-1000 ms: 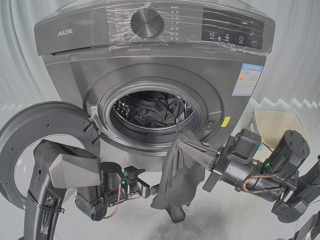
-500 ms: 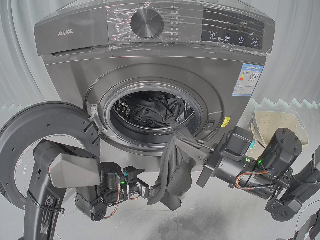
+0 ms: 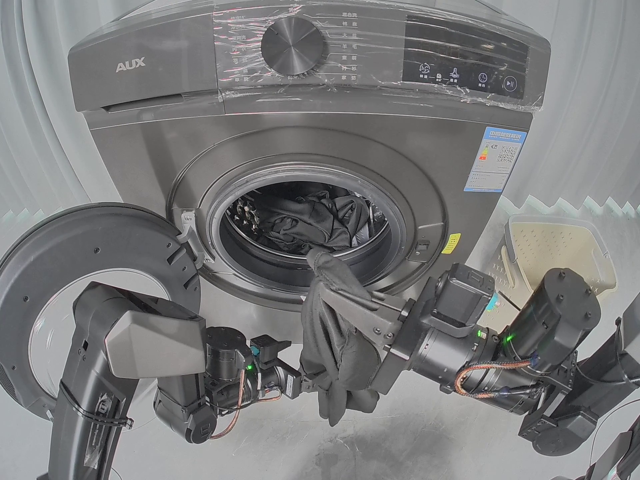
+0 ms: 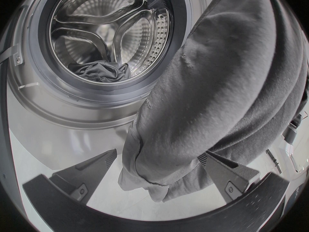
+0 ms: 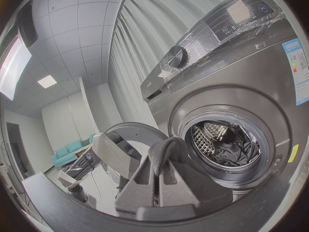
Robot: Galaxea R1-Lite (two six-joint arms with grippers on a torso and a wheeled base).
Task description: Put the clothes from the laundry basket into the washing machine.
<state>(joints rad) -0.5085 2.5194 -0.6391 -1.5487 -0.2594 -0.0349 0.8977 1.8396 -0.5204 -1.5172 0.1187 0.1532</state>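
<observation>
Loading in progress: the right gripper point(image 3: 327, 288) is clamping a bunched fold at the top of a dark grey garment point(image 3: 333, 341) and holding it just in front of the washing machine point(image 3: 300, 135), close under the lower rim of the drum mouth point(image 3: 373, 261). The rest of the cloth is hanging down in a loose fall below the claw, outside the machine. The left gripper point(image 4: 157, 155) is waiting low beside it with its fingers spread wide, and the garment's lower end is dangling between them, seemingly not gripped. The round door point(image 3: 87, 261) is standing swung open on the robot's left, and some black clothes point(image 3: 307, 225) are already lying inside the drum. The cream laundry basket point(image 3: 560, 248) is sitting on the robot's right, beside the machine.

By the look of it, the carry to the drum is nearly over and the drop is not yet made. The next move is likely calling for the left claw to close on the garment's dangling lower end. The trailing tail is needing that help, lest it drape over the sill.
</observation>
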